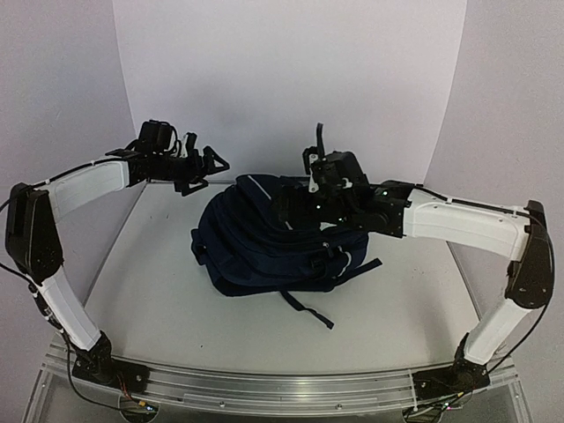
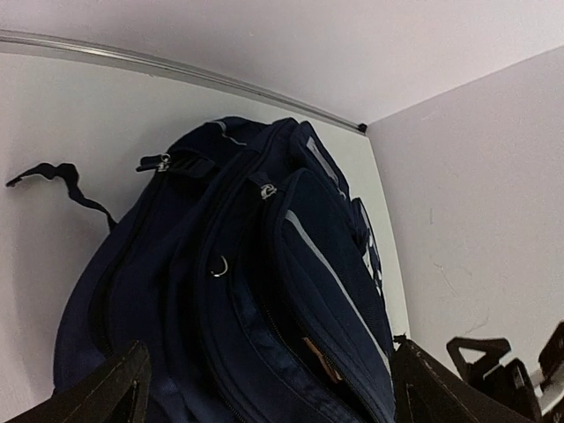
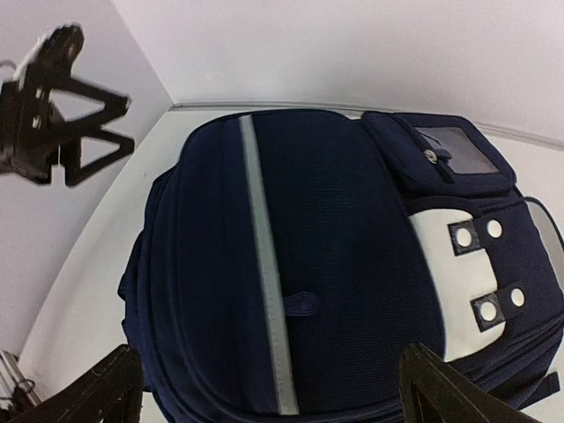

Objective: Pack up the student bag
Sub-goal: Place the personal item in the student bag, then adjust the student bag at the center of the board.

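Left end effector (image 2: 269, 352) and right end effector (image 3: 269, 352) hang spread wide by the navy student bag (image 1: 264, 242)

Student bag (image 1: 264, 242) lay flat mid-tabletop (image 1: 150, 291), nearer the far edge, with one dark strap (image 1: 308, 310) trailing toward the near edge. The left gripper (image 1: 210, 169) hovered just off the bag's far-left side, fingers (image 1: 216, 160) spread, nothing between them. The right gripper (image 1: 315, 163) was over the bag's far middle, fingers pointing left and down. Whether it touched the fabric could not be told.
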### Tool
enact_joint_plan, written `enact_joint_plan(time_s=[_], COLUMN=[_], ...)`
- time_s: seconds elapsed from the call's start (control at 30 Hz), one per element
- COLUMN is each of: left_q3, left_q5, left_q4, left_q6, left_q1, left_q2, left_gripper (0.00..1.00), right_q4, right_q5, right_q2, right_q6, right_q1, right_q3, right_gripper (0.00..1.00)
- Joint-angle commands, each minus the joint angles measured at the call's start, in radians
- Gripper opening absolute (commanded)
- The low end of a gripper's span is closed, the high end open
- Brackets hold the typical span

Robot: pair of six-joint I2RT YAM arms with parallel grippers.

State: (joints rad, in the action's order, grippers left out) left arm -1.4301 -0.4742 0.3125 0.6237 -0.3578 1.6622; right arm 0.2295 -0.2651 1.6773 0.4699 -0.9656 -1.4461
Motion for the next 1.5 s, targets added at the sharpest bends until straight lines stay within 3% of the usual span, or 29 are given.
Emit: enact_joint_plan(time_s=[0.0, 0.27, 0.37, 0.6, 0.83, 1.07, 1.3, 1.4, 1.47], left_q3=[-0.122, -0.166, -0.08, 0.21, 0.399, 0.464, 0.512, 0.513, 0.525], left_q5=[-0.175, -0.347, -0.373, -0.463, -0.333, -0.219, 0.073, 0.134, 0.103], left_q4=[-0.059, -0.149, -0.211, -0.426, -0.477, -0.49, -0.229, -0.154, -0.158], left_q6=[-0.091, -0.149, -0.149, -0.076, -0.024, 0.056, -0.061, -0.101, -0.099], left_q1=[-0.005, -0.007, -0.011, -0.038, -0.215, -0.405, -0.401, -0.348, -0.295], left_q2=[0.098, 0.25, 0.218, 0.112, -0.043, -0.179, -0.416, -0.446, -0.443], left_gripper=[0.94, 0.9, 0.9, 0.91, 0.91, 0.91, 0.99, 1.0, 1.0], right_q4=[0.001, -0.017, -0.079, -0.412, -0.469, -0.438, -0.215, -0.157, -0.148], right_q5=[0.096, 0.143, 0.168, 0.349, 0.361, 0.363, 0.216, 0.339, 0.456], right_q2=[-0.095, -0.08, -0.066, 0.042, 0.156, 0.125, -0.071, -0.133, -0.164], right_q6=[0.223, 0.367, 0.42, 0.473, 0.335, 0.132, 0.005, 0.042, 0.096], right_q1=[0.164, 0.28, 0.287, 0.306, 0.402, 0.558, 0.575, 0.575, 0.569], right_q3=[0.136, 0.311, 0.372, 0.472, 0.383, 0.301, 0.294, 0.319, 0.351], right_gripper=[0.98, 0.98, 0.98, 0.96, 0.91, 0.94, 0.98, 0.98, 0.98])
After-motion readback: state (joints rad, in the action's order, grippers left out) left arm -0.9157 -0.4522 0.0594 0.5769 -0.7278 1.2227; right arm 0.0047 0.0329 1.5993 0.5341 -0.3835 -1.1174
